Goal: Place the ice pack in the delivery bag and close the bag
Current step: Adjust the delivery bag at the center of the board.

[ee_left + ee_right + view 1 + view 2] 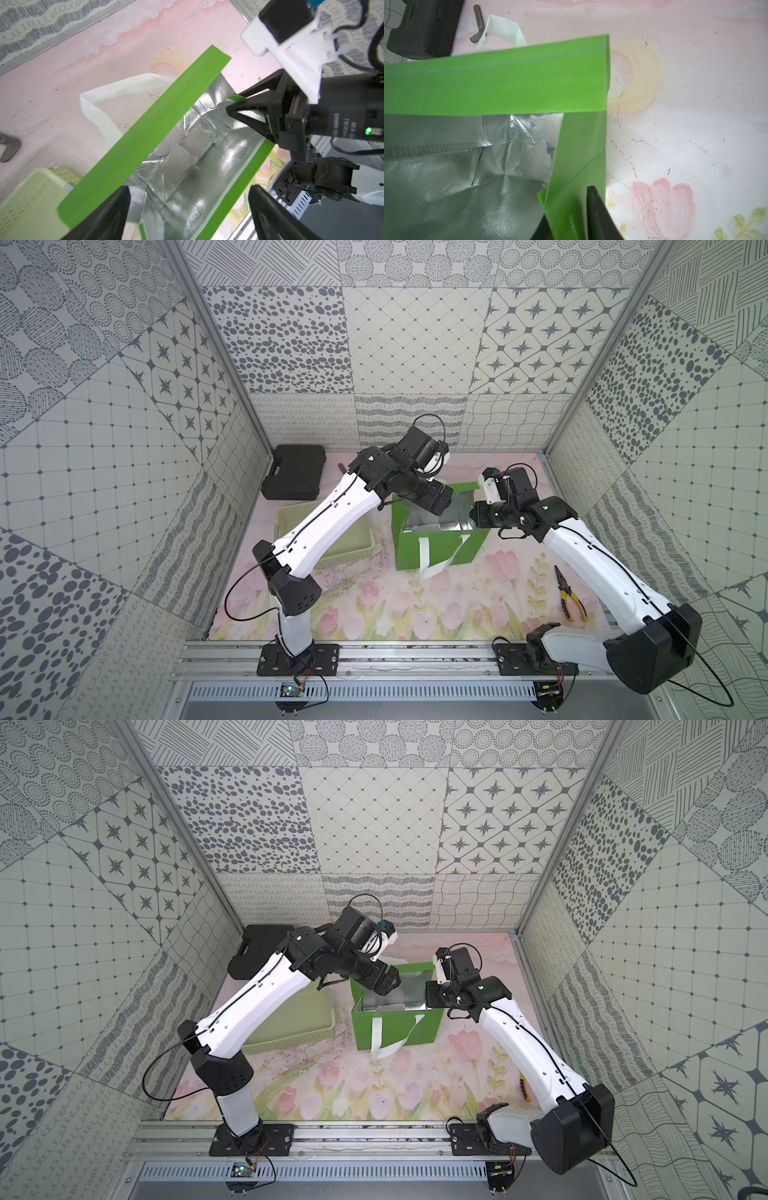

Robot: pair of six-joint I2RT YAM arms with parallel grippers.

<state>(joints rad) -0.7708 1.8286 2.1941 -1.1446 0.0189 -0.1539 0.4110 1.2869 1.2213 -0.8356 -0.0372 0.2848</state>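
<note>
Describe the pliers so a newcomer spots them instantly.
Start at the green delivery bag mid-table, then go toward the robot's right, beside the right arm. The pliers lie flat on the floral mat, the only yellow-handled thing there.

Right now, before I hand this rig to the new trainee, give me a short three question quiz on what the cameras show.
1. True or false: the left gripper is shut.
2. What is the right gripper clamped on? A) the rim of the delivery bag. B) the pale green basket. C) the yellow-handled pliers.
3. Fill in: the ice packs lie inside the bag, on its silver ____ lining.

Key:
1. False. Its jaws stand wide open and empty above the bag's mouth.
2. A.
3. Foil.
</note>
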